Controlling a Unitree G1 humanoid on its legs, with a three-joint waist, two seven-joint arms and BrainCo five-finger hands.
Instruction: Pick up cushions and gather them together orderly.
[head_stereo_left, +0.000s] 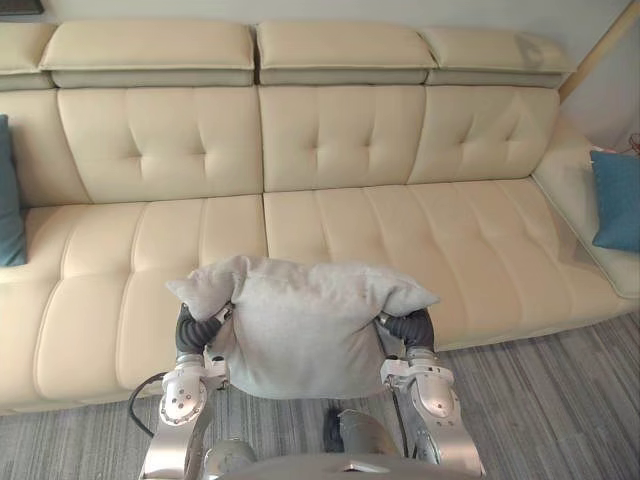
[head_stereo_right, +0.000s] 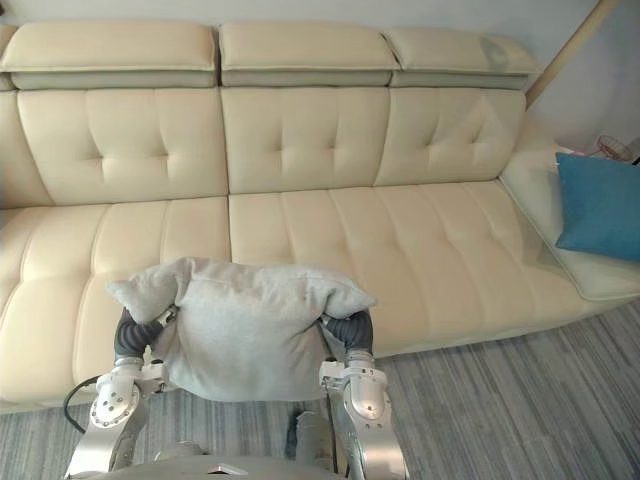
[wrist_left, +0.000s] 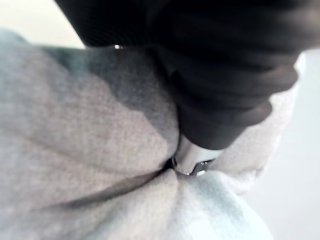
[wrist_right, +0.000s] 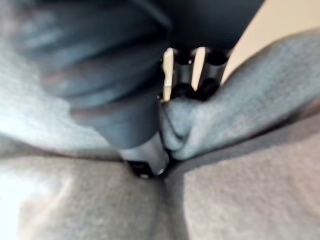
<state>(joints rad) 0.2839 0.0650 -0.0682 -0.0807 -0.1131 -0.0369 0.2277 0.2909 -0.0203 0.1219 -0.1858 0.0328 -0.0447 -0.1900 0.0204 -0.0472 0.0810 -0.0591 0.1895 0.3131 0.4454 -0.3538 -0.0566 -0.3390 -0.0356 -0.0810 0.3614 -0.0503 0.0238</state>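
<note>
Left hand and right hand each pinch a side of the grey cushion, held up at the cream sofa's near edge. We're mid-carry; next, we reckon, it goes right beside the blue cushion.

The left forearm and the right forearm are clad in rounded silver-grey shells dotted with small screws. The left hand and the right hand are wrapped in dark ribbed covers. Silver metal is seen on the left thumb, and the right fingers are silver-tipped.
</note>
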